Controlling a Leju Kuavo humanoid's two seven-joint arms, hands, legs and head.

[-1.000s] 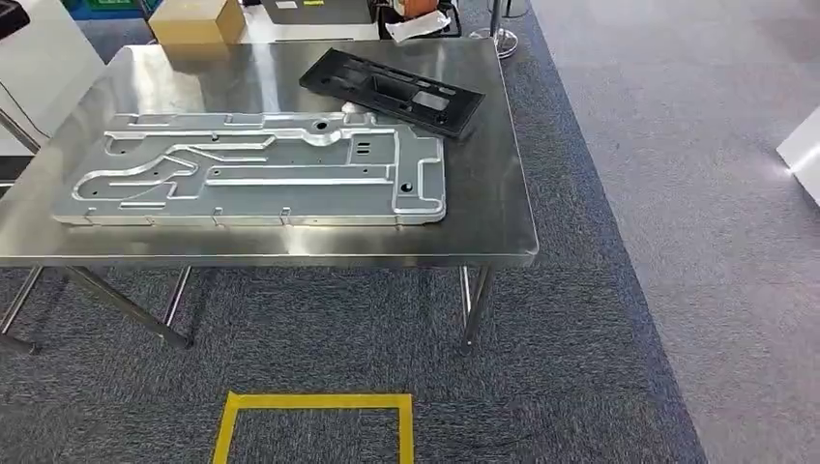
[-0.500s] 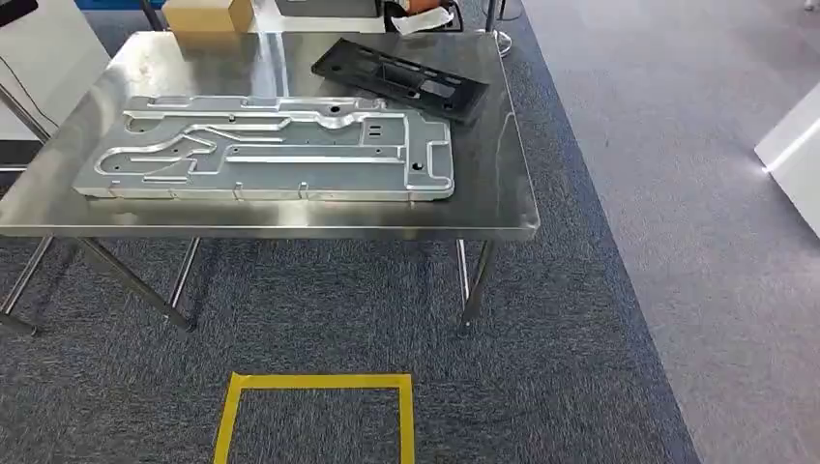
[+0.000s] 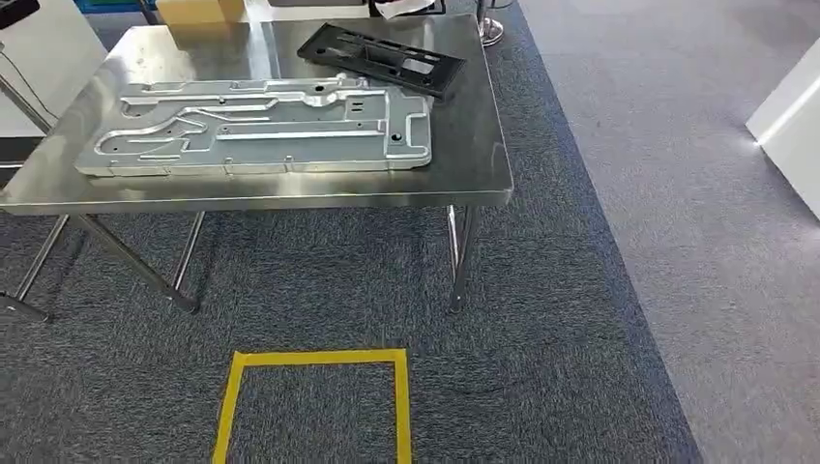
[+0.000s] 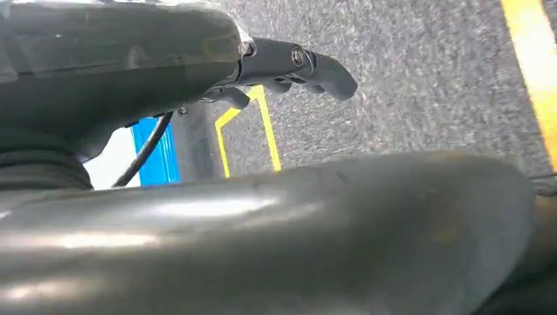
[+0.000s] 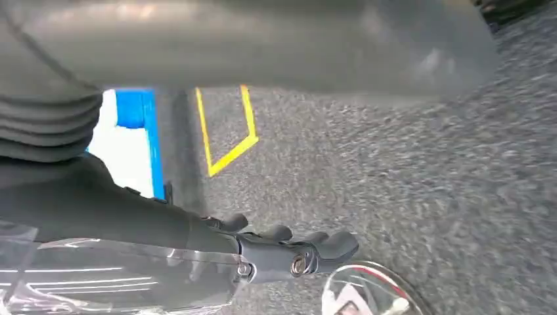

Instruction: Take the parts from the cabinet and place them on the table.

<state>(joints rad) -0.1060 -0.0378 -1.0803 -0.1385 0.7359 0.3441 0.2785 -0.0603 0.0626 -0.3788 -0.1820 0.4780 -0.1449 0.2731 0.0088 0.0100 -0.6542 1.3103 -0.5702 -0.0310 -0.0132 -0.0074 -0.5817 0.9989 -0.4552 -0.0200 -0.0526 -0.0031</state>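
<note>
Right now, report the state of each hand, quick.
Left hand: open, fingers stretched out, holding nothing.
Right hand: open, fingers stretched out, holding nothing.

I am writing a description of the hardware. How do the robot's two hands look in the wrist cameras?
The left hand has dark grey fingers with a silver screw, a glossy grey cover and a thin black cable. The right hand has similar dark fingers, a screw and a ribbed grey cover.

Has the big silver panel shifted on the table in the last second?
No. The silver panel keeps its place against the table edge and the black part; the whole scene shifted because the camera moved.
</note>
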